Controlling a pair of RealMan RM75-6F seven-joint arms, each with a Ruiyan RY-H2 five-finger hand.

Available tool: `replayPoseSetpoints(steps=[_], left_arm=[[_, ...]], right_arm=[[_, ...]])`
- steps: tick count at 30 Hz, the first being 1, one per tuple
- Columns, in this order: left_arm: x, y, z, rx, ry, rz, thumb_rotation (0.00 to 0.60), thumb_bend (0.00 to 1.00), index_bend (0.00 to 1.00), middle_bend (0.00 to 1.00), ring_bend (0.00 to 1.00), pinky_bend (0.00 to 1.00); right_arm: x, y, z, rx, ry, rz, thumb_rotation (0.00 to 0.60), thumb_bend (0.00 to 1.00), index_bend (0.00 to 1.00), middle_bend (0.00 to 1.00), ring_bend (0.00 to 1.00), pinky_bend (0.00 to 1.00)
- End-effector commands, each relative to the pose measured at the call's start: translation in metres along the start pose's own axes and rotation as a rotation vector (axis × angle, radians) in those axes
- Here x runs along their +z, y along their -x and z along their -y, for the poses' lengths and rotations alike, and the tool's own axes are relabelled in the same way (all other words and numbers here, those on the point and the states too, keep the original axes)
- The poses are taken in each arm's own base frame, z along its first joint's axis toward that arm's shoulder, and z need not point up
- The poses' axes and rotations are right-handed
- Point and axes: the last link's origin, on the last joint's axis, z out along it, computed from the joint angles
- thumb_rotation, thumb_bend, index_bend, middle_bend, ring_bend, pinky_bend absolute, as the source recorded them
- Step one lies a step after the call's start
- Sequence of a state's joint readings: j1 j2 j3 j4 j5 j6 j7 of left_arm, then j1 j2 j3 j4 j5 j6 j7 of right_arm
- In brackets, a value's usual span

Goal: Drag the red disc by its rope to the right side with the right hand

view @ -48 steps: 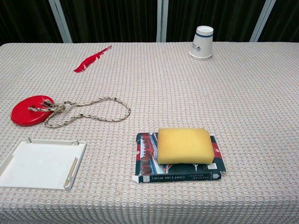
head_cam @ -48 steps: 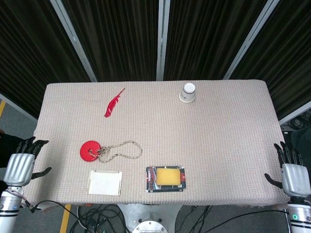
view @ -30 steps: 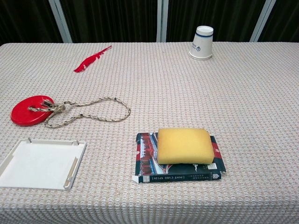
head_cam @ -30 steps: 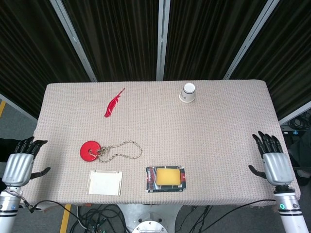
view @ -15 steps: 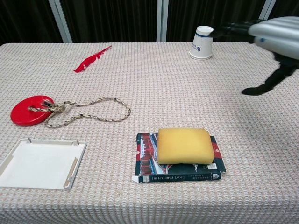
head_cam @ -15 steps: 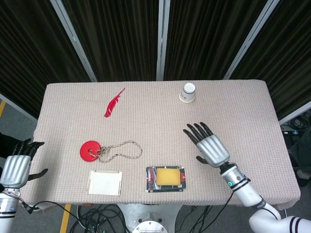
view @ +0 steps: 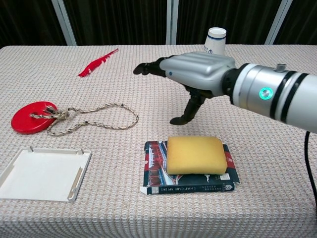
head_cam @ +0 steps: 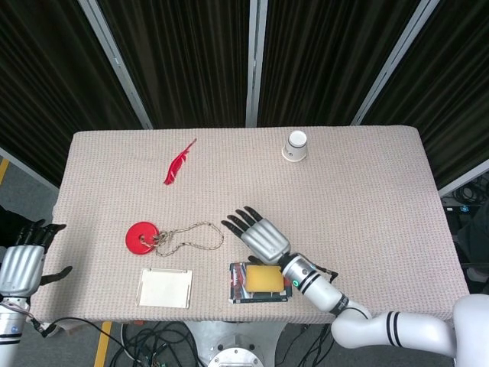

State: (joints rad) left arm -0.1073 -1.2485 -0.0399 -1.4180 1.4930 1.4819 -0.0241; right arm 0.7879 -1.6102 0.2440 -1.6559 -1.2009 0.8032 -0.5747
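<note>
A: Start at the left. What is over there?

B: The left hand (head_cam: 21,264) hangs off the table's (head_cam: 367,191) left edge, near side, holding nothing, its dark fingers apart. The chest view does not show it.

A: And the task's thing?

B: The red disc (head_cam: 141,237) lies flat on the left part of the table, with its rope (head_cam: 192,236) knotted at the centre and trailing right in a loose loop (view: 94,118). Nothing touches either one.

A: What else is near it?

B: A white tray (head_cam: 165,287) sits just in front of the disc, at the near edge. A red feather (head_cam: 178,164) lies well beyond it, toward the far side.

A: Where is the right hand?

B: The right hand (head_cam: 258,232) is above the middle of the table, palm down, just right of the rope's loop and not touching it. Its fingers (view: 148,66) are spread and point left toward the rope, the thumb hanging down. It holds nothing.

A: And beneath it?

B: Close to its near side, a yellow sponge (view: 194,154) rests on a flat printed box (view: 185,182) by the near edge.

A: Anything further right?

B: A white paper cup (head_cam: 296,146) stands upside down near the far edge, right of centre.
</note>
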Motion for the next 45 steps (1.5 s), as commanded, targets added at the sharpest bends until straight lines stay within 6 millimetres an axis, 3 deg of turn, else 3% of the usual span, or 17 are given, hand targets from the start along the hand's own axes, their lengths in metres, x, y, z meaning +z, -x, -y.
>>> replayPoseSetpoints(steps=[1, 11, 18, 45], left_arm=[[-0.001, 0.000, 0.002, 0.000, -0.004, 0.000, 0.600, 0.00, 0.20, 0.22, 0.10, 0.15], [-0.003, -0.002, 0.011, -0.003, -0.023, -0.004, 0.600, 0.00, 0.20, 0.22, 0.10, 0.15], [-0.005, -0.001, 0.014, -0.006, -0.029, -0.002, 0.600, 0.00, 0.20, 0.22, 0.10, 0.15], [-0.006, 0.000, 0.018, -0.012, -0.038, -0.005, 0.600, 0.00, 0.20, 0.22, 0.10, 0.15]], right_arm=[[0.017, 0.005, 0.012, 0.008, -0.014, 0.016, 0.600, 0.13, 0.00, 0.11, 0.00, 0.00], [0.048, 0.011, 0.030, 0.013, -0.027, 0.062, 0.600, 0.14, 0.00, 0.17, 0.00, 0.00], [0.062, 0.014, 0.039, 0.035, -0.027, 0.098, 0.600, 0.14, 0.00, 0.27, 0.00, 0.00], [0.065, 0.031, 0.051, 0.123, -0.004, 0.185, 0.600, 0.17, 0.00, 0.47, 0.04, 0.00]])
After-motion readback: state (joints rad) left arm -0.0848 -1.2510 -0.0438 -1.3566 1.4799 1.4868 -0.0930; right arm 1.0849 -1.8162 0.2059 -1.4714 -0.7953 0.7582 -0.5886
